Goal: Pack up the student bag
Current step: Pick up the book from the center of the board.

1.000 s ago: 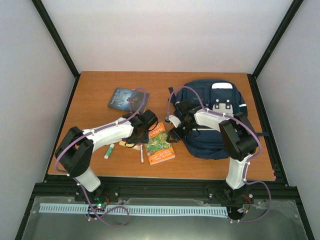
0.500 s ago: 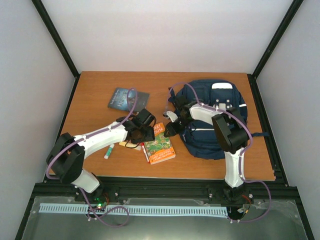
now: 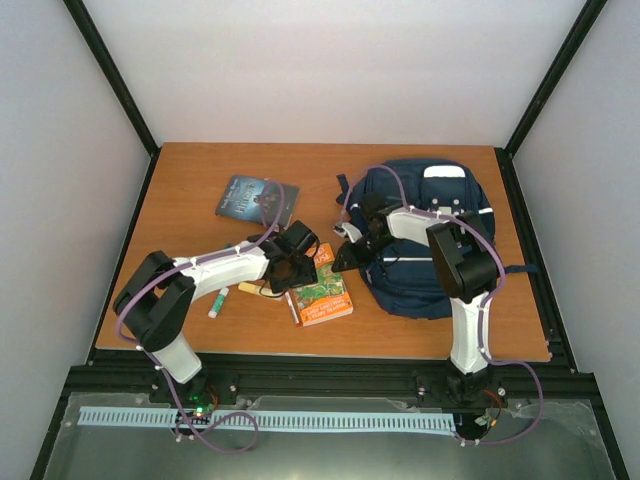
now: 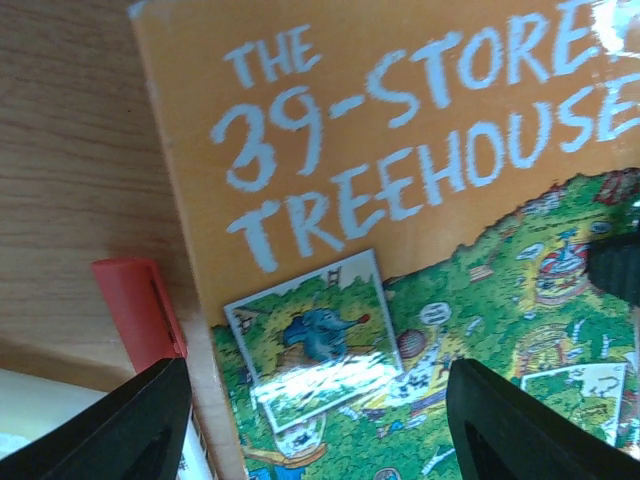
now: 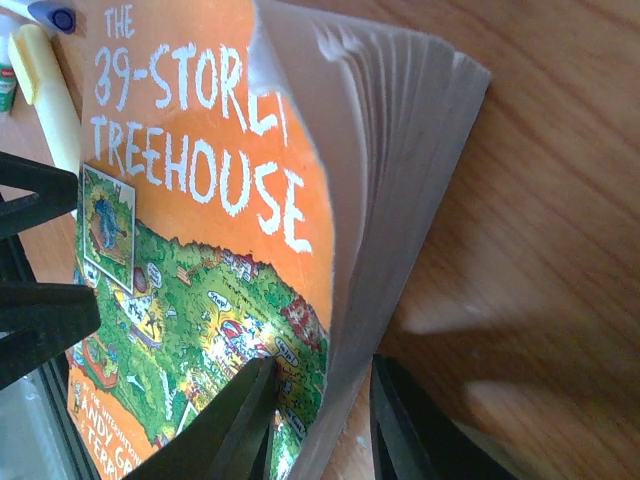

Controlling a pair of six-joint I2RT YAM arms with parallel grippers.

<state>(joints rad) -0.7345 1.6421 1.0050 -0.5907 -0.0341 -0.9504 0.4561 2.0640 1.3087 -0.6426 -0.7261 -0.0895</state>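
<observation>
Step in hand (judged): lifting the orange paperback book [image 3: 322,295] for loading into the large navy-blue striped fabric backpack [image 3: 415,290]. The backpack lay flat just right of the book; opening state not discernible.

Right gripper [image 5: 325,372]: jaws appeared clamped on the book's right edge, one finger over the cover, the other against the page block. The cover corner was curled up.

Left gripper [image 4: 315,400]: jaws wide apart, hovering over the book's left half, holding nothing.

A red-capped pen [image 4: 140,310] lay tight against the book's left edge.

Procedure advised:
- The grip needed to take the full page block, not the cover only, or the pages would likely fan open.
- Lift was best made slowly.
- Left gripper was best kept clear of the pen, steadying the book's left edge if req'd.
</observation>
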